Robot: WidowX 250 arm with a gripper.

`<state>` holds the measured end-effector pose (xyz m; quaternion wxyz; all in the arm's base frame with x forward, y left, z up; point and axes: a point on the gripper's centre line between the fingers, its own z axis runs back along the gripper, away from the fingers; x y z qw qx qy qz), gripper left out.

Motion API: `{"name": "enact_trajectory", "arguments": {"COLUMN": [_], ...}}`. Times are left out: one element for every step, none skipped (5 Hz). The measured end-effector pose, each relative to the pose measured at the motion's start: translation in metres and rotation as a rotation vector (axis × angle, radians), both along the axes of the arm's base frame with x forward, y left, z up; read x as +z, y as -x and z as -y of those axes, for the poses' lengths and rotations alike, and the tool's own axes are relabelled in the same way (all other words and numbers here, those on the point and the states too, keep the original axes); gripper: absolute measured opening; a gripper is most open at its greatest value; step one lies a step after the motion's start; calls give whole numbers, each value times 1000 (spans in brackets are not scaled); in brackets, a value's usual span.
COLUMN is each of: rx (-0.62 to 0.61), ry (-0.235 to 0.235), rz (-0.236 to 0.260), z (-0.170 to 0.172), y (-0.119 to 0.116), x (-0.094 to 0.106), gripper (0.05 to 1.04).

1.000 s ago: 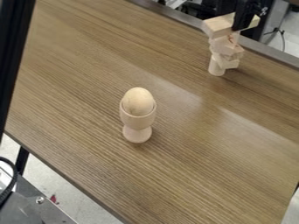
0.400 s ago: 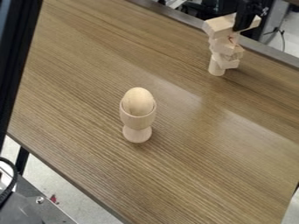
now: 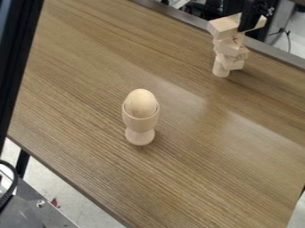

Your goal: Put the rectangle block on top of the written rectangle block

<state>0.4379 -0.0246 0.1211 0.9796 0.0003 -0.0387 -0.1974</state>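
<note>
At the upper right of the table [image 3: 89, 89], the rectangle block [image 3: 224, 27] tops the stack, above the written rectangle block [image 3: 226, 46]. The gripper [image 3: 245, 28] overlaps the top block in view — grasping or released, cannot tell. Nearer the middle, a wooden egg [image 3: 141, 102] sits upright in a cup [image 3: 140, 123].

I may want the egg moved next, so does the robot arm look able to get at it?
Probably yes: the wooden egg sits upright in its cup, its top uncovered, though the gripper is busy at the block stack.
</note>
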Motion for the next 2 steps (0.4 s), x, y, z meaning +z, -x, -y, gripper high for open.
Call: {"name": "enact_trajectory", "arguments": {"rx": [8, 19], "ry": [-2, -6], "rz": [-11, -27], "z": [0, -1], "y": [0, 1], "x": [-4, -9], "gripper": [614, 891]}}
